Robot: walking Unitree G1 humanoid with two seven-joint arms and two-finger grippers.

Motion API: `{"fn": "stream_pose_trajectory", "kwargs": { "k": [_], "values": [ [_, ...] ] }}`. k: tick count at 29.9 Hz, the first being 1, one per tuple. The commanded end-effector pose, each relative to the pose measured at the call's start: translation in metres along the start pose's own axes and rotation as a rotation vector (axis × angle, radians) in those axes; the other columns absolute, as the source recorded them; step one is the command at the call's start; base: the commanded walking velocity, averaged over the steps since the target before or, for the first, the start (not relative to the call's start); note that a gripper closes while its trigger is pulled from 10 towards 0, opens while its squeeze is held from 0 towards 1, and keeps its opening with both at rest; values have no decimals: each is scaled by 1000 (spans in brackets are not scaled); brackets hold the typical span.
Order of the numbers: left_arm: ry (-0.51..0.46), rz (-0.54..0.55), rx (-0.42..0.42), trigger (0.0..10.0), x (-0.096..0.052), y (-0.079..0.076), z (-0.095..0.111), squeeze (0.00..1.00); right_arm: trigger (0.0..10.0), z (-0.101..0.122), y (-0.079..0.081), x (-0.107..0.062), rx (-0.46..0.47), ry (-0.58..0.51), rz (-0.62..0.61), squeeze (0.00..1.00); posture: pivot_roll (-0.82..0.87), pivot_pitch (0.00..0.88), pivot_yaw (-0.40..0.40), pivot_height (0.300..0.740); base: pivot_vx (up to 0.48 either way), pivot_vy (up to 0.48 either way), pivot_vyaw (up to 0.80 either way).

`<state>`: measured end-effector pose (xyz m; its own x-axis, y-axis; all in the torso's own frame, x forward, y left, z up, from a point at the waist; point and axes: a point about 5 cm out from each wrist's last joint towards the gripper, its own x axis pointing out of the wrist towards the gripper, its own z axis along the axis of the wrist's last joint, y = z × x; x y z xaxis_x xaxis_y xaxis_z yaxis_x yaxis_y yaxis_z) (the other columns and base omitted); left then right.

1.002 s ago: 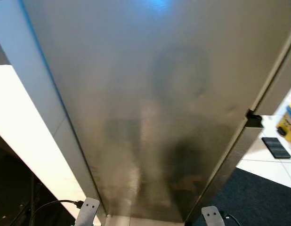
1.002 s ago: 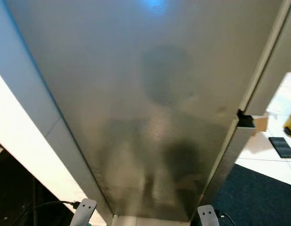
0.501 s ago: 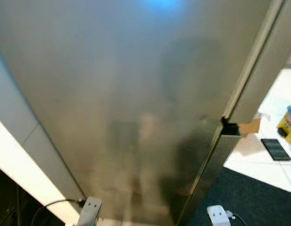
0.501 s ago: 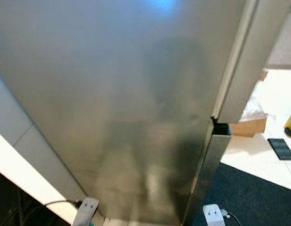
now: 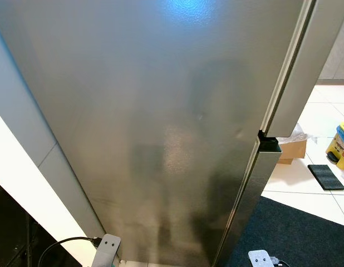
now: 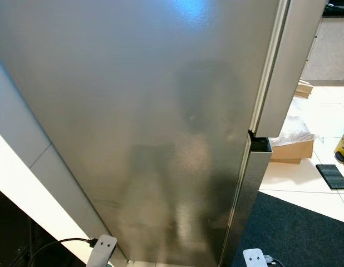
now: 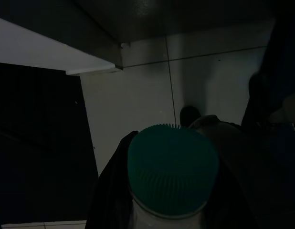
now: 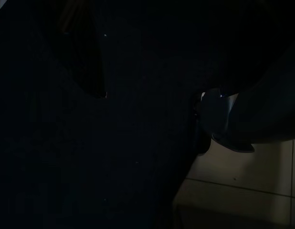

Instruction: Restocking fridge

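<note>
Steel fills most of the left eye view: the fridge's side panel (image 5: pixel 161 122) stands close before the robot, its brushed face showing a dim reflection and a blue glint near the top. A black hinge block (image 5: pixel 269 146) sits at the panel's right edge. To the right, on the white tiled floor (image 5: pixel 305 183), lie a cardboard box (image 5: pixel 293 149), a yellow container (image 5: pixel 340 146) and a flat black pad (image 5: pixel 326 177), with a dark blue rug (image 5: pixel 294 233) nearer the robot. A black cable (image 5: pixel 63 247) runs to the silver left arm (image 5: pixel 107 251) at the bottom edge.

The right eye view gives the same scene, with more of the box and crumpled clear plastic (image 6: pixel 297 129) on it.

The left wrist view is dim but adds what the head views lack: a white bottle with a ribbed green cap (image 7: pixel 172 176) sits gripped between the left end effector's (image 7: pixel 169 191) dark fingers (image 7: pixel 111 191), held over grey floor tiles.

The right wrist view is nearly black; pale tile shows in one corner, and I cannot tell the right end effector's state.
</note>
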<state>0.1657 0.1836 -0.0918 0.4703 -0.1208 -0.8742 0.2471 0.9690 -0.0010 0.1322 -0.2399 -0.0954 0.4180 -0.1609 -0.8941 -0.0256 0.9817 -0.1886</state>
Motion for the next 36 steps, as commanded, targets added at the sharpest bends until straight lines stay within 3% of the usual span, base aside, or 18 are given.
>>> {"fn": "stream_pose_trajectory", "kwargs": {
  "k": [1,12,36],
  "values": [
    [8,-19,17,10000,1,-4,-1,0,10000,0,-2,0,21,-4,-13,0,-41,0,64,740,0,0,0],
    [8,-28,13,10000,1,-5,-2,0,10000,-1,-25,-3,95,-27,-132,0,-65,0,71,740,0,0,0],
    [6,-35,36,10000,1,-6,0,0,10000,-2,-23,-3,111,-34,-117,0,-73,0,78,740,0,0,-100]
  ]
}}
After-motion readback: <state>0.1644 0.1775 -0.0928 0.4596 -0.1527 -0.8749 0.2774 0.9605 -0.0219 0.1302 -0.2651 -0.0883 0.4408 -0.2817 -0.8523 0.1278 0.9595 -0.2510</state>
